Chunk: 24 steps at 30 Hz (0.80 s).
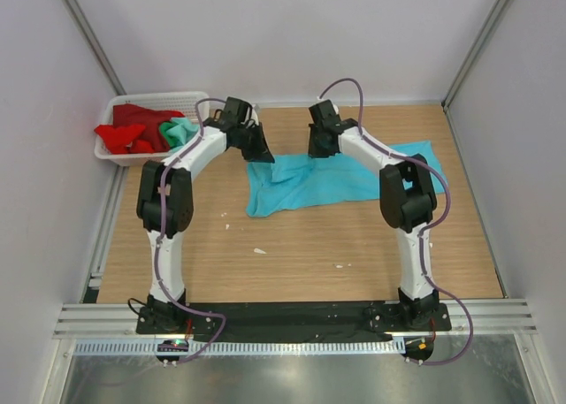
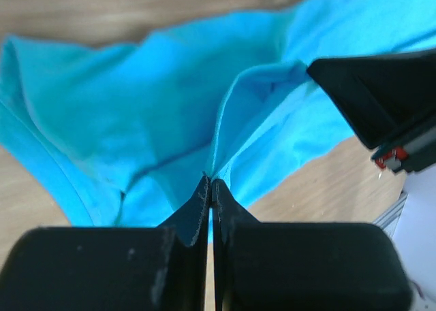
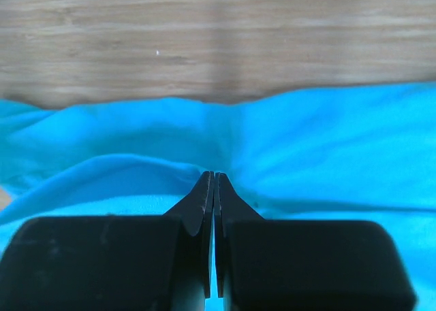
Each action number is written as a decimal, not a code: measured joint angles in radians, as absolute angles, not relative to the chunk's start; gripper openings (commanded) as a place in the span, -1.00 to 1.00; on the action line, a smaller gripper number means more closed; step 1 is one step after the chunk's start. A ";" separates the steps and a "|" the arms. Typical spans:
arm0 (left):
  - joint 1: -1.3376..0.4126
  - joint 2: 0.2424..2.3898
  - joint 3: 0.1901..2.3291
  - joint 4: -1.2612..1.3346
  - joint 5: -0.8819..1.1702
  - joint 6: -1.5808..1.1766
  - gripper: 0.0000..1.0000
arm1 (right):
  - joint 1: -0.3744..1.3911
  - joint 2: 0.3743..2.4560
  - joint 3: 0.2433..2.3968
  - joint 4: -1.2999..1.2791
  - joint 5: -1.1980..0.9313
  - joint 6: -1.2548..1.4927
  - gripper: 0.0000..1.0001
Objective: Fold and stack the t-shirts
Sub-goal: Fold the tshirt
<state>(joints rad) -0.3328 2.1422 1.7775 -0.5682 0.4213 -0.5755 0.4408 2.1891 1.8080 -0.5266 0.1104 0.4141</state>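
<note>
A sky-blue t-shirt (image 1: 327, 181) lies rumpled across the middle of the wooden table. My left gripper (image 1: 259, 153) is shut on its far left edge; the left wrist view shows the cloth (image 2: 170, 120) pinched into a fold at the fingertips (image 2: 210, 182). My right gripper (image 1: 320, 149) is shut on the far edge near the middle; the right wrist view shows the blue cloth (image 3: 306, 148) gathered at the fingertips (image 3: 214, 175). A red t-shirt (image 1: 133, 128) and a mint green t-shirt (image 1: 181, 132) lie in the basket.
A white mesh basket (image 1: 181, 97) stands at the far left corner. Grey walls close in the table on three sides. Small white specks (image 1: 259, 250) lie on the bare wood (image 1: 301, 245) in front of the shirt. The right gripper's body (image 2: 381, 100) shows in the left wrist view.
</note>
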 measured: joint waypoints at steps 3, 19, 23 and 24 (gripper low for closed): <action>-0.357 2.068 1.705 -0.572 0.422 -0.564 -1.00 | 0.441 2.143 1.760 -0.529 0.097 0.426 -0.92; -0.439 1.937 1.526 -0.574 0.418 -0.538 -1.00 | 0.441 1.964 1.503 -0.493 0.057 0.445 -0.89; -0.464 1.889 1.471 -0.573 0.419 -0.532 -0.83 | 0.438 1.942 1.446 -0.476 0.052 0.446 -0.64; -0.473 1.872 1.452 -0.574 0.419 -0.524 -0.72 | 0.436 1.930 1.423 -0.468 0.052 0.443 -0.52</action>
<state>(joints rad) -0.4728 1.8717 1.4525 -0.5735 0.4194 -0.5236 0.4362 1.9301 1.4231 -0.4683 0.0525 0.4431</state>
